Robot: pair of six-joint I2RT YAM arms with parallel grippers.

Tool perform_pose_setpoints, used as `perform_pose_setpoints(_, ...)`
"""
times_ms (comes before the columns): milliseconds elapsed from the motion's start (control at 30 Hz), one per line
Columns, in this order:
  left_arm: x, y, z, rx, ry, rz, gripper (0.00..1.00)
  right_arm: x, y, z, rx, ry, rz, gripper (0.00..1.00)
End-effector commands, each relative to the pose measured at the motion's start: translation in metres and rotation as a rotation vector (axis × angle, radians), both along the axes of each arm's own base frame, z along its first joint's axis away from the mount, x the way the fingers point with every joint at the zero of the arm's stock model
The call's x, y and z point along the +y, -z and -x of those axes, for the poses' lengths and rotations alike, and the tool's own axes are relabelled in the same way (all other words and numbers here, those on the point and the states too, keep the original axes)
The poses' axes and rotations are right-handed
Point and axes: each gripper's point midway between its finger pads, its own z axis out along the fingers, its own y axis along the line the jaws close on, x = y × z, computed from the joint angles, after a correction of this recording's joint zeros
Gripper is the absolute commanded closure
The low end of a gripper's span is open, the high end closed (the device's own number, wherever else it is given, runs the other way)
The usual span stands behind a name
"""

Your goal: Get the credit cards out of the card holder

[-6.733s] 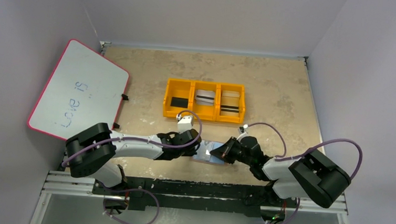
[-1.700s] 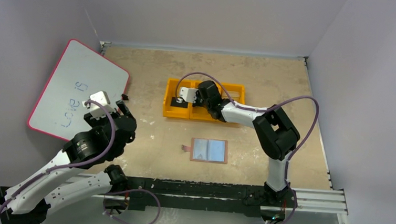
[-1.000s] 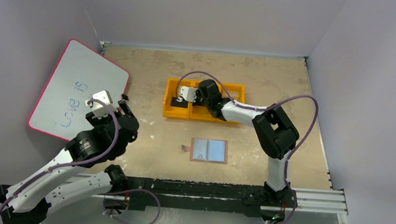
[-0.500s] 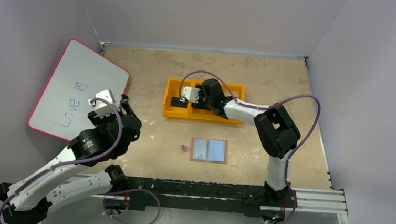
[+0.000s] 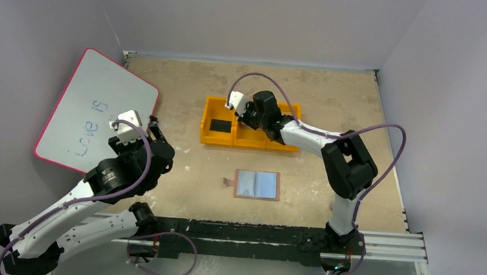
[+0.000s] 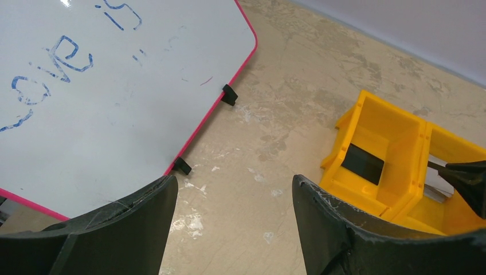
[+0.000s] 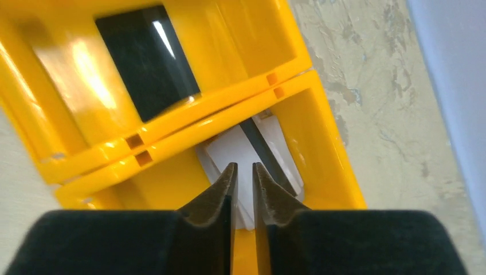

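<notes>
The card holder (image 5: 257, 185), a tan leather wallet, lies open and flat on the table with two pale blue-grey panels facing up; no gripper touches it. My right gripper (image 5: 245, 118) (image 7: 242, 166) hovers over the middle compartment of the orange tray (image 5: 212, 102), jaws almost together with only a slit between them and nothing in it. Below it lie white credit cards (image 7: 269, 143) with a dark stripe. A black card (image 5: 220, 125) (image 7: 146, 60) (image 6: 362, 163) rests in the left compartment. My left gripper (image 5: 154, 131) (image 6: 234, 182) is open and empty, raised at the left.
A pink-edged whiteboard (image 5: 97, 111) (image 6: 103, 74) with blue writing leans at the left, close beside my left gripper. The orange tray stands behind the wallet. Grey walls enclose the table on three sides.
My right gripper has moved back from the wallet to over the tray's middle compartment, opening and then closing its jaws; the black card now lies uncovered. The left arm has risen and moved away to the left.
</notes>
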Motion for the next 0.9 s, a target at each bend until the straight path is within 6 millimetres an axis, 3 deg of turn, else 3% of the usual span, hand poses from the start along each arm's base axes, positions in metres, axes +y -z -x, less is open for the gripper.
perform_pose_setpoints(0,0.002,-0.008,-0.001,-0.023,-0.015,0.007,0.28,0.020,-0.038,0.010,0.103,0.058,-0.251,0.90)
perform_pose_setpoints(200,0.002,-0.008,-0.002,-0.020,-0.016,-0.001,0.28,0.029,-0.013,0.035,0.335,0.130,-0.339,0.97)
perform_pose_setpoints(300,0.001,-0.008,-0.002,-0.017,-0.015,-0.006,0.28,0.027,0.005,0.037,0.395,0.183,-0.338,0.97)
perform_pose_setpoints(567,0.001,-0.007,-0.003,-0.015,-0.018,-0.011,0.28,0.012,0.037,0.020,0.400,0.304,-0.248,0.97)
perform_pose_setpoints(867,0.002,-0.007,-0.003,-0.016,-0.022,-0.012,0.28,-0.005,0.030,-0.008,0.316,0.419,-0.267,0.95)
